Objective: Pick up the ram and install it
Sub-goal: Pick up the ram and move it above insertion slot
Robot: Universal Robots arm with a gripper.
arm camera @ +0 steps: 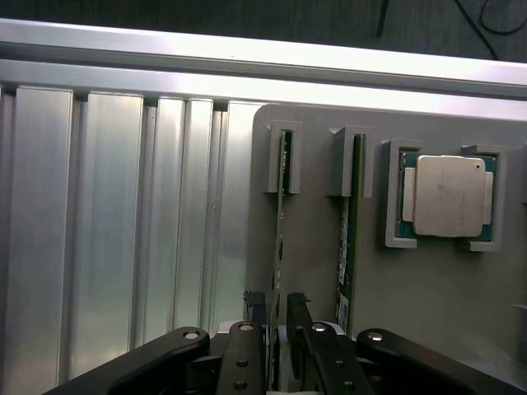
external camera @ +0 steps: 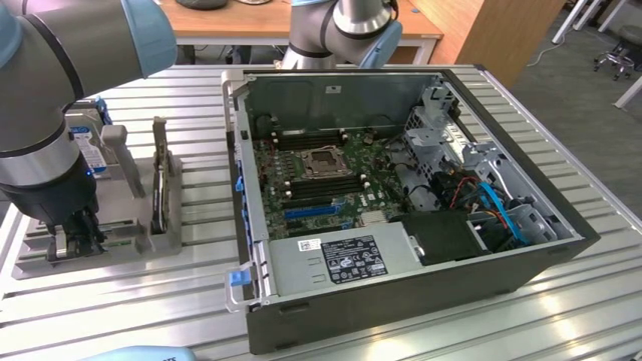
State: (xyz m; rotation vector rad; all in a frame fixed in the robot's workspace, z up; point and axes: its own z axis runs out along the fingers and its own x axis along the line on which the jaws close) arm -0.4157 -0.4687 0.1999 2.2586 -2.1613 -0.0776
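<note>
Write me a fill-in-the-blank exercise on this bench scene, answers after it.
1. The grey holder keeps ___ green sticks standing on edge.
2. The gripper is down at the ram, the stick ___ from the processor.
3. The computer case lies with its side ___, leaving the motherboard exposed.
Answers: two; farther; open.

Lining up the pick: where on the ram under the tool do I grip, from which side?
Pinch the ram across its flat faces at the free upper edge, coming straight down. It stands on edge in the grey holder, both ends slotted, so only that edge is open.
</note>
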